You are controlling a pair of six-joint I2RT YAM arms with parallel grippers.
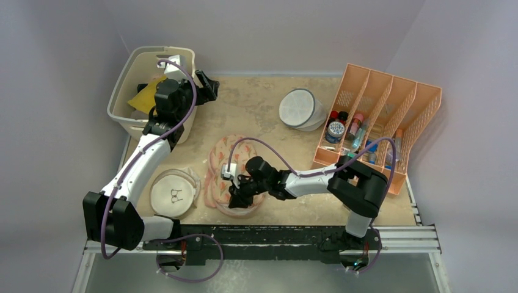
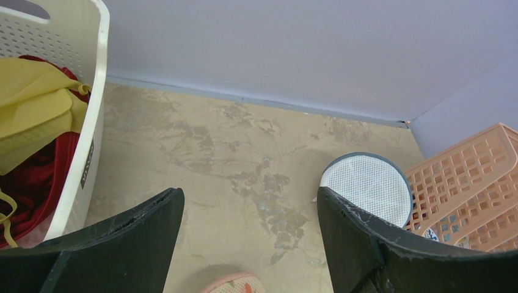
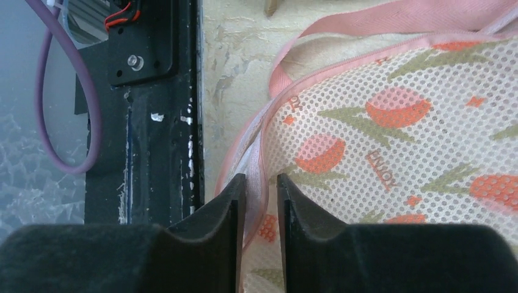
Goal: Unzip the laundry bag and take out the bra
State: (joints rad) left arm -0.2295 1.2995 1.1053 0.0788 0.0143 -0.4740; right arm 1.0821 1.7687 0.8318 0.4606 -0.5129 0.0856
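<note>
Near the tabletop's front edge, the right gripper [image 3: 261, 190] is opening its jaws on the laundry bag [image 1: 218, 157] at its pink edging, probably to release it. The left gripper [image 2: 250, 210] hangs with jaws released beside the far-left basket [image 2: 101, 73], where the yellow bra [image 2: 36, 110] apparently lies.

- The laundry bag [image 1: 221, 154], cream with orange-red flowers, lies flat on the table [image 1: 262, 116], its pink edging loose between my right tool's opening fingers.
- The bra [image 1: 145, 96], mustard-yellow, sits crumpled in the basket [image 1: 151, 49].
</note>
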